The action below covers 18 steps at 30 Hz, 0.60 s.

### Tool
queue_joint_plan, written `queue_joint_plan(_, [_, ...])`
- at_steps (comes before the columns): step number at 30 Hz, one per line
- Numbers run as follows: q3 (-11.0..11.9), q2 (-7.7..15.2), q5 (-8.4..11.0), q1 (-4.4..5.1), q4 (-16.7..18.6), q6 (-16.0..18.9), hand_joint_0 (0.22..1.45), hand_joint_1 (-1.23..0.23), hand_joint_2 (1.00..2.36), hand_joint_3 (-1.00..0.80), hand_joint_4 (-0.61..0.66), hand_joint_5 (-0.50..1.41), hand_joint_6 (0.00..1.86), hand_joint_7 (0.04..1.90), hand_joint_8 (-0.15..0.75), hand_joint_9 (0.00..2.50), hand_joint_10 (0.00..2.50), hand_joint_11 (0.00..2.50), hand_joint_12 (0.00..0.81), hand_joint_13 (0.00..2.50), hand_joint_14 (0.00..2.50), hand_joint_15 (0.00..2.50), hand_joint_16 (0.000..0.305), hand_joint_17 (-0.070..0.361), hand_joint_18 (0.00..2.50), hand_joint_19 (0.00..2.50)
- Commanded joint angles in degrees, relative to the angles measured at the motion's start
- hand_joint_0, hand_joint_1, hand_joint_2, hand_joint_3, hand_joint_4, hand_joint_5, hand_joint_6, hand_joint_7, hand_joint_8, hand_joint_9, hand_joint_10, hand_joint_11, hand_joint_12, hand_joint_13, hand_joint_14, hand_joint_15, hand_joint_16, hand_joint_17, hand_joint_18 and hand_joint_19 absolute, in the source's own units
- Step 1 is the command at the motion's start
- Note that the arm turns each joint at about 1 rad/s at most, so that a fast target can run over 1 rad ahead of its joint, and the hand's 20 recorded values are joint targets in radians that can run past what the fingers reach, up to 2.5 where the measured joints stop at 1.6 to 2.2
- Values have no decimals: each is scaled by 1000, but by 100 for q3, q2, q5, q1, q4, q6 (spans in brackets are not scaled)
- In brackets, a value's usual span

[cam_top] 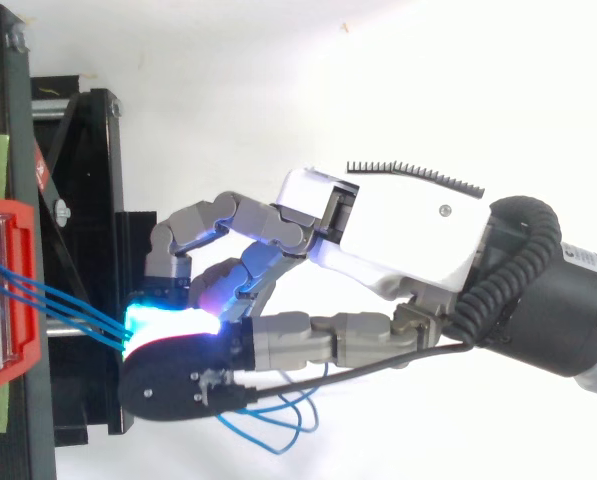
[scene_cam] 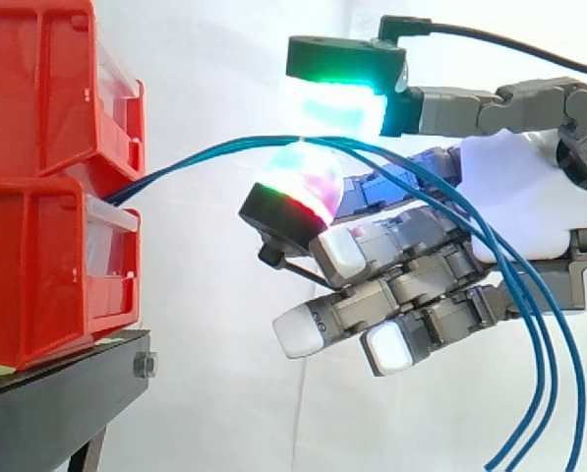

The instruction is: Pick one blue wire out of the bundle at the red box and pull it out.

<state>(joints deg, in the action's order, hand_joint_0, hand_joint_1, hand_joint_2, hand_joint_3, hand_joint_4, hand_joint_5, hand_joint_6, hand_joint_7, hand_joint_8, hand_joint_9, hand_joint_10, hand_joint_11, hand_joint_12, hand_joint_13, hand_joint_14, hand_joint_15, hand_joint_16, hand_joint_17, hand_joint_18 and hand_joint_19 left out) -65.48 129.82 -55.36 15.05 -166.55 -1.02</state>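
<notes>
Thin blue wires [scene_cam: 205, 154] leave the gap between the two stacked red bins [scene_cam: 37, 108] and arch to the right. My hand [scene_cam: 514, 192] meets them in mid-air, clear of the bins. A green-white glowing thumb pad presses from above and a red-green glowing fingertip from below, with the wires pinched between them. I cannot tell how many wires are in the pinch. Past it, three strands hang down at the right [scene_cam: 544, 383]. From above, the wires [cam_top: 68, 303] run from the red bin [cam_top: 3, 290] to the hand [cam_top: 398, 230].
The bins stand on a black stand [scene_cam: 57, 393] at the left, before a white curtain. The other fingers [scene_cam: 303, 329] curl below the pinch with white pads. Loose blue loops [cam_top: 278, 430] dangle under the hand.
</notes>
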Motion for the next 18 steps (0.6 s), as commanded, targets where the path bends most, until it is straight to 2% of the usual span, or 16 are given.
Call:
queue_joint_plan(1, [0, -1, -1, -2, -9, -3, 510, -694, 1013, -316, 296, -189, 926, 1147, 429, 898, 17, 716, 521, 826, 15, 434, 69, 156, 923, 573])
queue_joint_plan(9, [9, -1, -1, -2, 0, -12, 509, -716, 1013, -311, 283, -207, 920, 1073, 422, 855, 15, 732, 521, 800, 13, 430, 69, 155, 900, 580])
queue_joint_plan(16, [9, -1, 8, 7, 9, -29, 487, -486, 1011, -345, 273, -190, 833, 888, 420, 861, 14, 660, 525, 791, 13, 433, 72, 161, 894, 585])
queue_joint_plan(18, [18, -1, -1, 16, 27, -29, 486, -449, 1010, -358, 283, -151, 716, 1014, 417, 860, 15, 623, 523, 780, 13, 425, 72, 162, 880, 588])
